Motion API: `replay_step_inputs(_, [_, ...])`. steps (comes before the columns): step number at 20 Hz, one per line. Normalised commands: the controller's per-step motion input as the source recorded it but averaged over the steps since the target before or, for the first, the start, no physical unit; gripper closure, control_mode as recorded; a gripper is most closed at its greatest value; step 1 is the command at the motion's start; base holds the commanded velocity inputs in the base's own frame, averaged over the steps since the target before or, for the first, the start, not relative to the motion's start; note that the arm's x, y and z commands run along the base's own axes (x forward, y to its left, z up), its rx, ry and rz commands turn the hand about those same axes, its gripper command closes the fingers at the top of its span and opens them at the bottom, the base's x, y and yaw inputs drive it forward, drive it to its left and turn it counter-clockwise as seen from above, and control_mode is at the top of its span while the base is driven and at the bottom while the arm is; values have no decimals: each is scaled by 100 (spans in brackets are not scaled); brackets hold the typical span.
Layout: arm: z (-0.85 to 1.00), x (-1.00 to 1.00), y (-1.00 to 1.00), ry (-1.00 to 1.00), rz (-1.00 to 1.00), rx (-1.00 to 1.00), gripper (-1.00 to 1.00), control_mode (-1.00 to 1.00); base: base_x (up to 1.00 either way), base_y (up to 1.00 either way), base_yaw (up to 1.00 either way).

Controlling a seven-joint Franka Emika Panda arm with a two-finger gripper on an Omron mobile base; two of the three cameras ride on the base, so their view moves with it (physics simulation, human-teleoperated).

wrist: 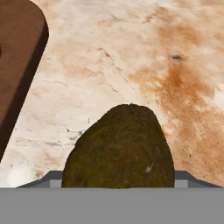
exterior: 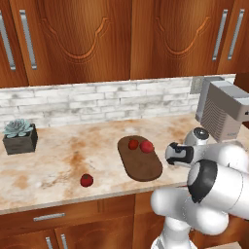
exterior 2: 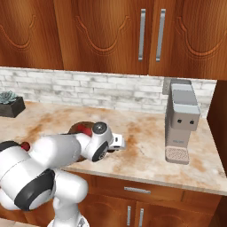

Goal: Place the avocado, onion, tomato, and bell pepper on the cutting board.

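Tool [exterior: 171,154] of the white arm sits at the right of the left base view, just right of the flat dark brown oval wooden cutting board [exterior: 139,163]. Through the hand view a rough dark olive-green avocado [wrist: 119,151] bulges at the bottom centre, right up against the tool, and the fingertips show at both its sides, so I can tell that it is gripped. That board's rounded edge runs down the upper left of the hand view, with bare marbled beige tabletop [wrist: 131,57] open between it and the avocado. Two red round items [exterior: 140,145] lie on the board's far end; its near half is free. Another red round item [exterior: 86,180] rests lower left on the tabletop, near the front edge.
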Motion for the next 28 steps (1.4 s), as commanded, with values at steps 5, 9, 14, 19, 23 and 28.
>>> replay_step_inputs(5, [55, -11, 31, 9, 3, 2, 100, -100, 0, 0, 0])
replay_step_inputs(9, [41, -15, 40, 12, 4, 3, 100, -100, 0, 0, 0])
replay_step_inputs(14, [22, -16, 44, 5, 4, 5, 100, -100, 0, 0, 0])
replay_step_inputs(19, [-5, -16, 47, 0, 3, 1, 100, -100, 0, 0, 0])
replay_step_inputs(23, [-15, -8, 49, 0, 2, 0, 100, -100, 0, 0, 0])
replay_step_inputs(28, [-22, 8, 30, 0, 0, 0, 100, -100, 0, 0, 0])
